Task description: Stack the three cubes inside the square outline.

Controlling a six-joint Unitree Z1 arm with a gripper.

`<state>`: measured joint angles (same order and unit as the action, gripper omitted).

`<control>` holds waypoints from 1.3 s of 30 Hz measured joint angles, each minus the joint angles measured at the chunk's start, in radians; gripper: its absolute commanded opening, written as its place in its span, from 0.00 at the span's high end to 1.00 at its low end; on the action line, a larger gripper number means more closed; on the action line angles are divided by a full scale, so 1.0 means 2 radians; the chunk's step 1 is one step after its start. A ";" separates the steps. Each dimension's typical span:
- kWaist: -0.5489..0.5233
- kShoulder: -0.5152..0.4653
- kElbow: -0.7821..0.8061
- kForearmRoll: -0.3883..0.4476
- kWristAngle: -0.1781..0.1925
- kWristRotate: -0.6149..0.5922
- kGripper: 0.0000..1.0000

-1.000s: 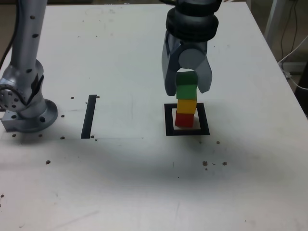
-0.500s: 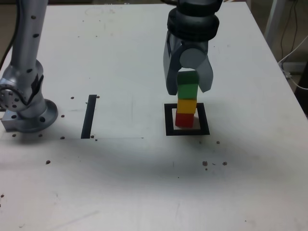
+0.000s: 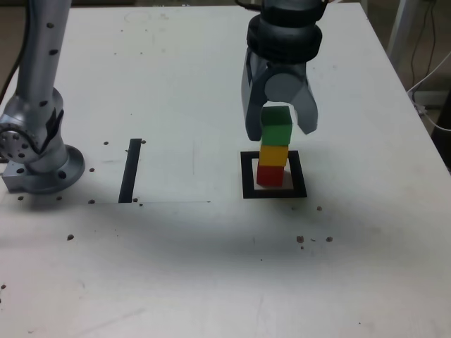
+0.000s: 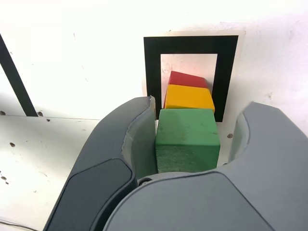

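The table (image 3: pixel 176 84) carries the outline (image 3: pixel 274 191), with the stack standing inside it: red cube (image 3: pixel 270 174) at the base, yellow cube (image 3: pixel 273 154) on it, green cube (image 3: pixel 276 128) on top. The gripper (image 3: pixel 279 125) straddles the green cube with jaws apart; the wrist view shows a gap on one side, while the other finger (image 4: pixel 137 139) sits just beside or touching the cube. Risk: a sideways or tilted retreat may drag that finger across the green cube and topple the narrow stack; a vertical lift likely avoids this
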<state>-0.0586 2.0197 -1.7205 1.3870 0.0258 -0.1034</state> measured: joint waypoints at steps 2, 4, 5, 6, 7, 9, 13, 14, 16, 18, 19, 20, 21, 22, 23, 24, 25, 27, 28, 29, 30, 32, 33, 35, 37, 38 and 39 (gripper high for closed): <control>0.000 0.000 0.000 -0.001 0.001 0.002 0.01; 0.000 0.000 0.000 -0.001 0.001 0.004 0.01; 0.000 0.000 0.001 -0.001 0.001 0.004 0.01; 0.000 -0.001 0.002 0.000 0.001 0.004 0.01; 0.000 -0.001 0.002 0.001 0.001 0.004 0.01; 0.000 -0.003 0.003 0.005 -0.002 0.005 0.01; 0.000 -0.011 0.000 0.009 -0.007 0.012 0.01; 0.000 -0.015 -0.001 0.010 -0.008 0.014 0.01; 0.000 -0.026 -0.002 0.013 -0.009 0.018 0.01; 0.000 -0.043 -0.002 0.019 -0.011 0.021 0.01; 0.000 -0.053 -0.002 0.022 -0.012 0.023 0.01; -0.001 -0.061 -0.002 0.026 -0.013 0.026 0.01; -0.001 -0.068 -0.001 0.029 -0.013 0.028 0.01; -0.002 -0.076 0.001 0.031 -0.013 0.030 0.01; -0.003 -0.083 0.008 0.032 -0.014 0.035 0.01; -0.003 -0.090 0.013 0.034 -0.014 0.038 0.01; -0.003 -0.100 0.023 0.034 -0.014 0.043 0.01; -0.003 -0.120 0.039 0.036 -0.014 0.047 0.01; -0.003 -0.130 0.050 0.035 -0.014 0.051 0.01; -0.004 -0.139 0.062 0.035 -0.014 0.055 0.01; -0.004 -0.149 0.075 0.034 -0.014 0.060 0.01; -0.003 -0.163 0.094 0.032 -0.013 0.069 0.01; -0.002 -0.170 0.105 0.031 -0.013 0.075 0.01; 0.003 -0.187 0.135 0.030 -0.013 0.085 0.01; 0.008 -0.204 0.164 0.025 -0.011 0.091 0.01; 0.011 -0.213 0.181 0.019 -0.010 0.094 0.01; 0.014 -0.222 0.199 0.009 -0.010 0.096 0.01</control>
<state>-0.0307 1.5749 -1.3223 1.4059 0.0064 0.0884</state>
